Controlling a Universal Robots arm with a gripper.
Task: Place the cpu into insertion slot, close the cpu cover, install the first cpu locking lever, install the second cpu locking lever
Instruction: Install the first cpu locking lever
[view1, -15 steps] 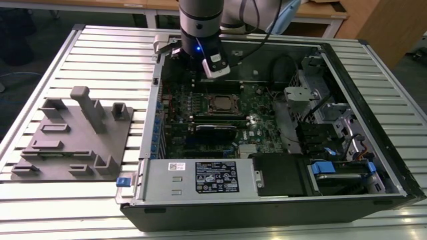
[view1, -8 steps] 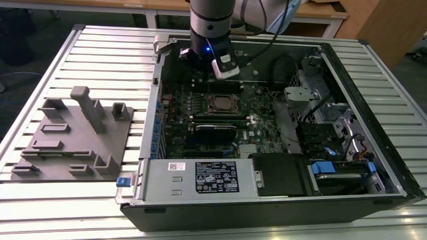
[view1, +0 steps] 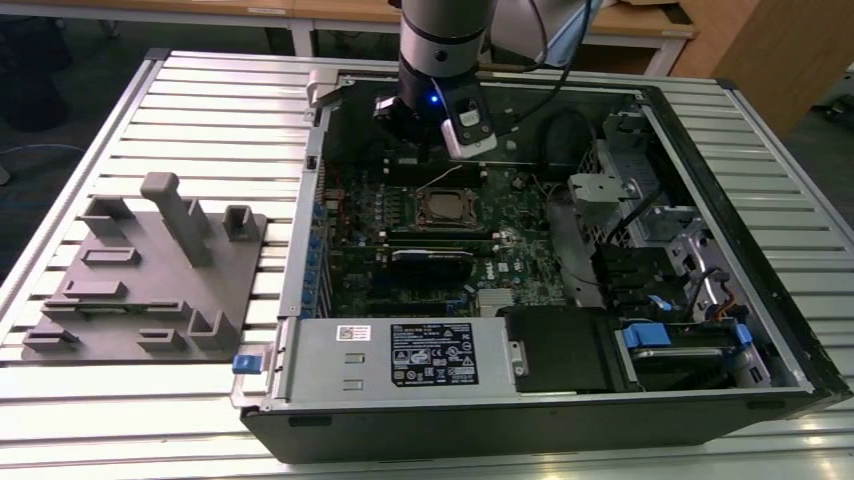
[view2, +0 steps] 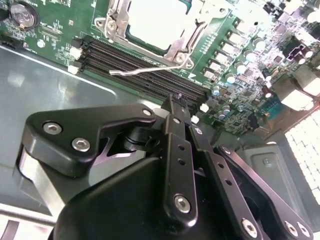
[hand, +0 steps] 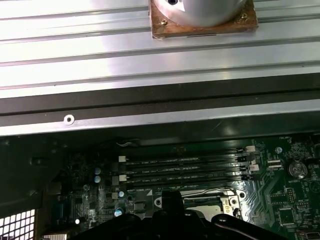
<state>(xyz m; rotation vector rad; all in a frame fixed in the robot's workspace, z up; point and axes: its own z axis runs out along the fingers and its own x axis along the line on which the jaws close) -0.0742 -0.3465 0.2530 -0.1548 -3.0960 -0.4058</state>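
A slatted silver metal table bears an open black computer case, with a grey moulded plastic fixture at the exterior view's left of it. Inside, mid-case, the small square silver-rimmed insertion slot holds the flat silver-grey cpu. Long black memory slots lie just beyond, and a black-labelled power supply box sits nearest.

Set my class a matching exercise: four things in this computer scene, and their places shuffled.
1. small silver-grey square cpu
2. grey moulded fixture block
3. silver power supply box with black label
4. black gripper

A. on the slatted metal table
B. over the memory slots
C. seated at the middle of the green motherboard
D. against the case's wall nearest the exterior camera

Pairs: 1-C, 2-A, 3-D, 4-B
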